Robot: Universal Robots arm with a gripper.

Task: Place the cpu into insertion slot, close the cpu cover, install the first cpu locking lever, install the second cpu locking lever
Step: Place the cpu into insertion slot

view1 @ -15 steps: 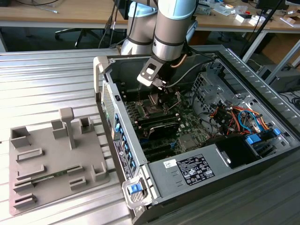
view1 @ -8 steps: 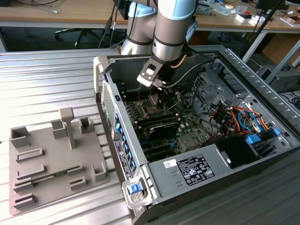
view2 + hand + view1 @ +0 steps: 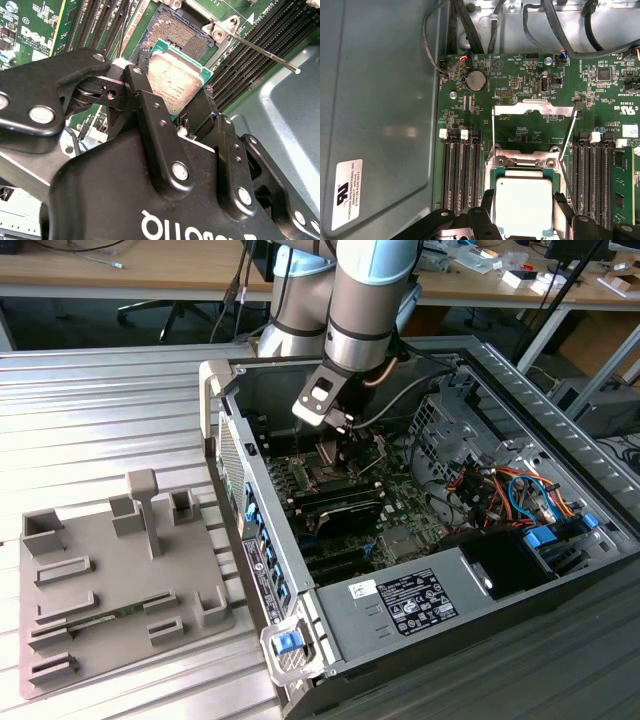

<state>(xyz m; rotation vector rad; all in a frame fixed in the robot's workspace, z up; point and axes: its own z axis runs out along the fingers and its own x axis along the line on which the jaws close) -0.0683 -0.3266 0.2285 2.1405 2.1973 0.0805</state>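
Observation:
My gripper (image 3: 172,90) is shut on the cpu (image 3: 175,82), a silvery square chip with a green rim, with one black finger on each of two opposite edges. In the second wrist view the chip hangs tilted just above and beside the open insertion slot (image 3: 175,30), whose dark pin field shows. The first wrist view has the cpu (image 3: 522,205) over the socket, hiding most of it. The cpu cover (image 3: 532,106) stands swung open beyond the hinge. Two thin locking levers (image 3: 570,137) stick up free. In the exterior view the gripper (image 3: 335,435) reaches down into the computer case.
Black memory slots (image 3: 462,175) flank the socket on both sides. Cables (image 3: 470,25) run along the case wall near the board's edge. Drive cage and wiring (image 3: 500,480) fill the exterior view's right. A grey fixture tray (image 3: 110,580) lies outside the case at the left.

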